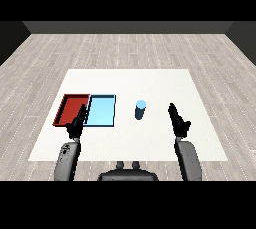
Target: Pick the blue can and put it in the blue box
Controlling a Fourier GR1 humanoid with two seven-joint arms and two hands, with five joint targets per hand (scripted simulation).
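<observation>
The blue can (140, 109) stands upright on the white table (150, 83), right of the light blue tray (101, 110). My right hand (178, 120) hovers to the can's right, a clear gap away, fingers straight and open, holding nothing. My left hand (76, 124) sits at the near edge where the red tray (70, 109) and blue tray meet, fingers relaxed and holding nothing.
The red tray lies directly left of the blue tray, the two touching side by side. Bare white table stretches behind the trays and the can to the far edge. Wooden floor surrounds the table.
</observation>
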